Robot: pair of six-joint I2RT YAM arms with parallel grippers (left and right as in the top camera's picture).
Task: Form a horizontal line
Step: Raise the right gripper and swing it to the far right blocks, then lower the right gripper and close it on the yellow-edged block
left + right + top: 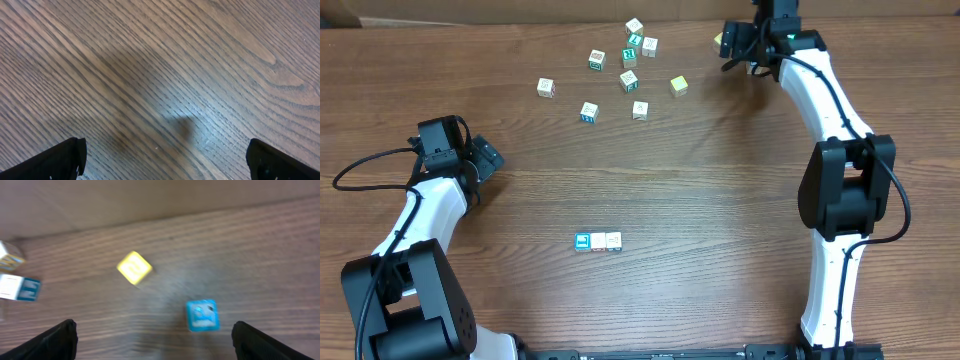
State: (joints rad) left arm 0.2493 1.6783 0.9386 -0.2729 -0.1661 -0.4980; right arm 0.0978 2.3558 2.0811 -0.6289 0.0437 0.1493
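- Near the front middle of the worktop [720, 200], the horizontal line [598, 241] is lying as a short row of touching letter cubes. The overhead view is showing three: a blue-faced one at one end and two whitish ones beside it.
- Its long axis is running left to right across the overhead view. The blue-faced end is pointing toward the left arm's side and the free whitish end toward the right arm's side.
- Well apart from it, at the back of the worktop, the right gripper [738, 45] is hovering with its jaws wide apart, holding nothing. A yellow cube [134, 268] and a blue cube [202, 315] are lying below it.
- Picking the next cube is, by my judgement, the step in hand.
  - For a clean grip, the jaws should be centring over one cube, squaring to its flat sides and staying clear of the neighbour.
  - Setting the cube flush against the free end, on the same axis, should be keeping the row straight.
- The loose cubes [630, 60] are sitting scattered at the back, well apart from the line.
- The left gripper [485, 155] is hovering over bare wood with its jaws apart, holding nothing.
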